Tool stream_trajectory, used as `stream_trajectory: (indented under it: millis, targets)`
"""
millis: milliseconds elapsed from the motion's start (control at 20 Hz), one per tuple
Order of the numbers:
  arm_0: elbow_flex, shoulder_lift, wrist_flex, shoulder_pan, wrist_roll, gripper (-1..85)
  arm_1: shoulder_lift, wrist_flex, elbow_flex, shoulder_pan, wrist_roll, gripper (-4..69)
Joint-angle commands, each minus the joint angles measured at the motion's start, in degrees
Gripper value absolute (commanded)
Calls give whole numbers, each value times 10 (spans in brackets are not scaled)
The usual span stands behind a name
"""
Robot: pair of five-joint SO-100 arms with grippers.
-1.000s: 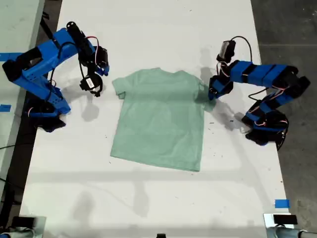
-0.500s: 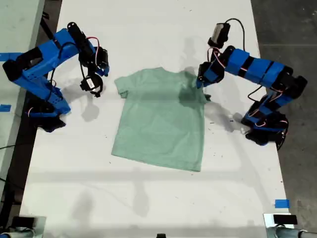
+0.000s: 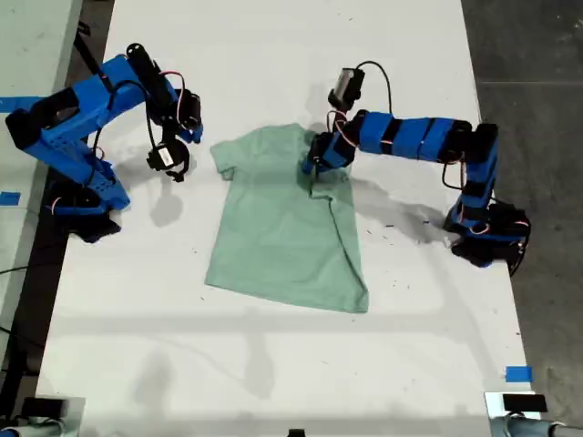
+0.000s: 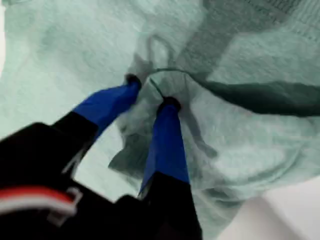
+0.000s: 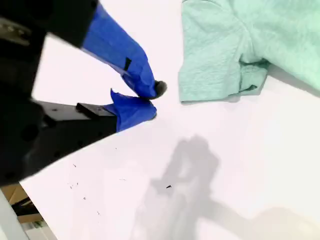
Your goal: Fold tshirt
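Observation:
The pale mint-green tshirt [image 3: 282, 237] lies flat on the white table [image 3: 273, 364], collar toward the far edge. My first gripper [image 3: 317, 167] reaches in from the exterior view's right and is shut on a bunched piece of the tshirt [image 4: 240, 145], with cloth pinched between its blue fingers [image 4: 165, 135]. That side of the shirt is pulled over the body. My second gripper [image 3: 168, 162] hovers over bare table at the exterior view's left, shut and holding nothing, a short way from the near sleeve [image 5: 220, 80].
Blue tape marks [image 3: 517, 373] sit near the table's front corner at the exterior view's right. Dark floor [image 3: 537, 55] borders the table on that side. Another pale surface [image 3: 27, 55] lies at the exterior view's left.
My first gripper has moved toward the exterior view's left, dragging the shirt's sleeve and side edge over the body. The second arm has barely moved.

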Motion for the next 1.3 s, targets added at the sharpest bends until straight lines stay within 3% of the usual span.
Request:
stream_trajectory:
  millis: [0, 300, 400, 550, 600, 700, 750, 950, 1250]
  targets:
    - [-4, 3, -9, 13, -8, 0, 4, 64, -104, -29, 7, 452]
    - [-4, 3, -11, 18, -11, 0, 207, 266, -89, -28, 5, 413]
    - [-4, 3, -10, 18, -13, 0, 287, 306, -34, -28, 4, 398]
    - [-9, -1, -11, 17, -14, 3, 384, 307, 77, -28, 19, 398]
    - [-15, -6, -11, 17, -10, 49, 409, 298, 109, -28, 24, 396]
    - [-31, -20, -16, 21, 17, 316, 445, 281, 156, -30, 27, 387]
    - [-42, -33, -18, 22, 28, 338, 454, 277, 171, -31, 30, 385]
    - [-60, -92, -34, -11, 54, 349, 469, 273, 186, -39, 34, 383]
    - [-60, -229, -128, -70, 105, 346, 485, 279, 195, -55, 39, 381]
